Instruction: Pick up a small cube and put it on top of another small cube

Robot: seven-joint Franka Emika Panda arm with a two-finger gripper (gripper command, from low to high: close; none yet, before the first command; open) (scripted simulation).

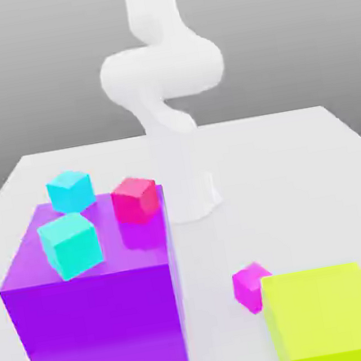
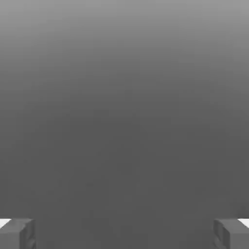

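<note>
Between the two grey fingertips (image 2: 19,233) that show in the hand view there is a wide gap and nothing held, so the end effector (image 2: 124,234) stands spread apart, facing plain grey background with none of the blocks before it. In the exterior view the white arm (image 1: 161,71) rises from its base at the far middle of the white desk (image 1: 297,164), and all the blocks lie well apart from the end effector, on the near part of the desk. The small magenta cube (image 1: 250,286) rests on the desk, touching or just beside the far corner of the big yellow-green block (image 1: 332,316) toward the exterior view's right. Toward the exterior view's left stands the big purple block (image 1: 98,313), and on its top sit a crimson-red small cube (image 1: 134,200) at the far corner and a cyan small cube (image 1: 70,244) nearer the front. A second cyan small cube (image 1: 71,191) sits at the purple block's far edge; whether it rests on the block or behind it I cannot tell.
</note>
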